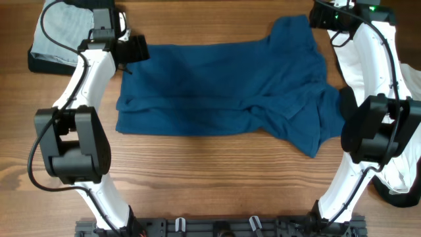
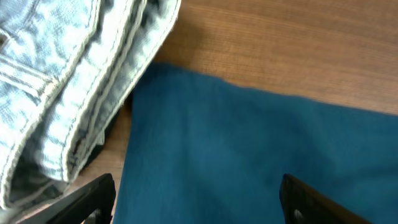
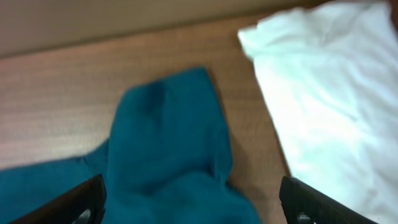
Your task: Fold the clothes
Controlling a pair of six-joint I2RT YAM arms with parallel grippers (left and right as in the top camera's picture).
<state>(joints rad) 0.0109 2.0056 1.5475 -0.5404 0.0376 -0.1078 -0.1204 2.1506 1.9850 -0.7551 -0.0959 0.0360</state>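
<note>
The big soft dark-blue shirt (image 1: pixel 223 85) lay spread and wrinkly on the smooth wooden table (image 1: pixel 217 171). The left gripper (image 2: pixel 199 202) and right gripper (image 3: pixel 193 202) were wide open, holding nothing.

No readable text, labels, brands, numbers or signs in any view.
</note>
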